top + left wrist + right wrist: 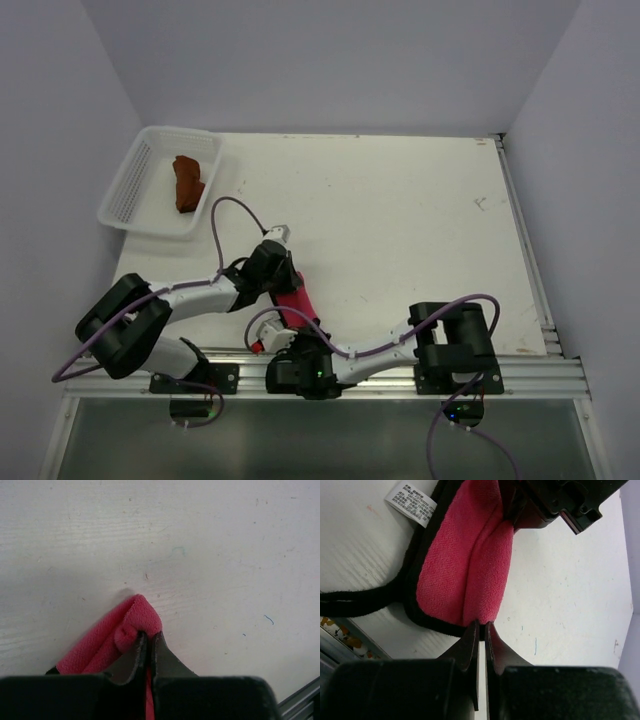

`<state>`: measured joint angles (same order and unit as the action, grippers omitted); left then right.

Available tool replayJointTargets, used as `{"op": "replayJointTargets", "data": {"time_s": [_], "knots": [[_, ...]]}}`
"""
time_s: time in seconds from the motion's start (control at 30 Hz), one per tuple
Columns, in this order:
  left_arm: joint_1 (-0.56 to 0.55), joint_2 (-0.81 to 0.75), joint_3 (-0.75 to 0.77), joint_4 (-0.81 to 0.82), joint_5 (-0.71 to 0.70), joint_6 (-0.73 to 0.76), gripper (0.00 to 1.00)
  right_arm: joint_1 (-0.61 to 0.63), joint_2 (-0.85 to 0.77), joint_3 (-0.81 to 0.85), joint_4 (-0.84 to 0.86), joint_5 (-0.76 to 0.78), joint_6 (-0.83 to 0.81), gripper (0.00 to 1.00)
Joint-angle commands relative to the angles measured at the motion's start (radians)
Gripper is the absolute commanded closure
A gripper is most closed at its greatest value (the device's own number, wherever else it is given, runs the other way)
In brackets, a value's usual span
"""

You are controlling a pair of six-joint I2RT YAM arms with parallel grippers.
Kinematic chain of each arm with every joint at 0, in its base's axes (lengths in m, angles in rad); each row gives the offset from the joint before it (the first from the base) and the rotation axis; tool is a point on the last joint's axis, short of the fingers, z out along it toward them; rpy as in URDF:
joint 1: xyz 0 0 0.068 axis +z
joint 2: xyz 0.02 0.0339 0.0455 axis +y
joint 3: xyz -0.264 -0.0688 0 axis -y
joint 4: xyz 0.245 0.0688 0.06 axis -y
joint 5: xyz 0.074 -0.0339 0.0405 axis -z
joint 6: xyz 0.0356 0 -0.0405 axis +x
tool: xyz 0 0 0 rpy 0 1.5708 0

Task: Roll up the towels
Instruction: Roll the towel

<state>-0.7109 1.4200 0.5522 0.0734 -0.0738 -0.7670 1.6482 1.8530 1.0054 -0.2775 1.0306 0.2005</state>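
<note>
Right gripper (481, 630): fingers nearly together, filling the bottom of its wrist view, tips nipping the dark hem of the pink towel (465, 565). Looks like a pinch, though only a sliver of cloth is in there.
Left gripper (149, 637): squeezed narrow on the other end of the same towel. A pink fold is bunched right at the tips, with a bit of pink showing between the fingers too.
Pink towel spot: bottom centre of the top view, lying on the desk (400, 220) between the two wrists, close to the rail (545, 372) at the near edge.
Pink towel shape: folded over into a long soft tube, more doubled-over than wound tight. I'd call it half done at best.
Orange towel (187, 182): upper left of the top view, a compact lump inside the basket (125, 195). Looks rolled and put away, so I reckon that one's finished, though I can't make out the coil from here.
Left to do: tighten the pink one into a proper roll. Guessing it then joins its mate.
Loose bits: a white label (411, 502) and a dark loop (355, 600) trail out at the upper left and left of the right wrist view. Could snag or spoil the roll.
Crowding: both arms are jammed together over one small cloth, with purple cables (232, 199) looping nearby, so not much elbow room.
</note>
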Motion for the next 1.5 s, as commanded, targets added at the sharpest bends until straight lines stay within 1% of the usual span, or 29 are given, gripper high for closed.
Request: {"op": "replayJointTargets", "data": {"time_s": [0.0, 0.13, 0.23, 0.33, 0.6, 0.8, 0.83, 0.97, 1.03, 1.1, 1.13, 1.17, 1.27, 1.47], "knots": [[0.065, -0.038, -0.061, 0.273, -0.149, 0.011, 1.00, 0.051, 0.012, 0.041, -0.088, -0.053, -0.032, 1.00], [0.073, -0.081, -0.145, 0.356, -0.123, -0.011, 1.00, 0.090, 0.048, 0.059, -0.110, -0.060, -0.091, 1.00], [0.076, -0.121, -0.193, 0.410, -0.107, -0.029, 1.00, 0.125, 0.087, 0.081, -0.121, -0.093, -0.134, 1.00], [0.077, -0.145, -0.221, 0.419, -0.097, -0.043, 1.00, 0.143, 0.132, 0.104, -0.143, -0.124, -0.147, 1.00], [0.077, -0.185, -0.282, 0.402, -0.090, -0.072, 1.00, 0.170, 0.204, 0.159, -0.199, -0.115, -0.184, 1.00], [0.077, -0.268, -0.305, 0.324, -0.130, -0.068, 1.00, 0.174, 0.239, 0.191, -0.230, -0.135, -0.191, 1.00], [0.079, -0.295, -0.305, 0.295, -0.135, -0.068, 0.98, 0.176, 0.241, 0.194, -0.230, -0.138, -0.190, 1.00], [0.079, -0.378, -0.301, 0.214, -0.161, -0.061, 0.79, 0.176, 0.250, 0.210, -0.235, -0.153, -0.184, 1.00], [0.077, -0.433, -0.275, 0.146, -0.173, -0.057, 0.72, 0.174, 0.253, 0.216, -0.232, -0.155, -0.177, 1.00], [0.079, -0.469, -0.239, 0.077, -0.191, -0.045, 0.67, 0.176, 0.258, 0.219, -0.230, -0.155, -0.176, 1.00], [0.077, -0.501, -0.227, 0.054, -0.196, -0.040, 0.61, 0.176, 0.261, 0.225, -0.227, -0.159, -0.177, 1.00], [0.077, -0.513, -0.201, 0.033, -0.199, -0.038, 0.59, 0.174, 0.265, 0.226, -0.227, -0.161, -0.176, 1.00], [0.079, -0.558, -0.163, -0.029, -0.190, -0.038, 0.58, 0.176, 0.279, 0.229, -0.223, -0.171, -0.177, 1.00], [0.079, -0.586, -0.173, 0.017, -0.034, -0.084, 0.60, 0.176, 0.287, 0.237, -0.230, -0.172, -0.173, 1.00]]}}
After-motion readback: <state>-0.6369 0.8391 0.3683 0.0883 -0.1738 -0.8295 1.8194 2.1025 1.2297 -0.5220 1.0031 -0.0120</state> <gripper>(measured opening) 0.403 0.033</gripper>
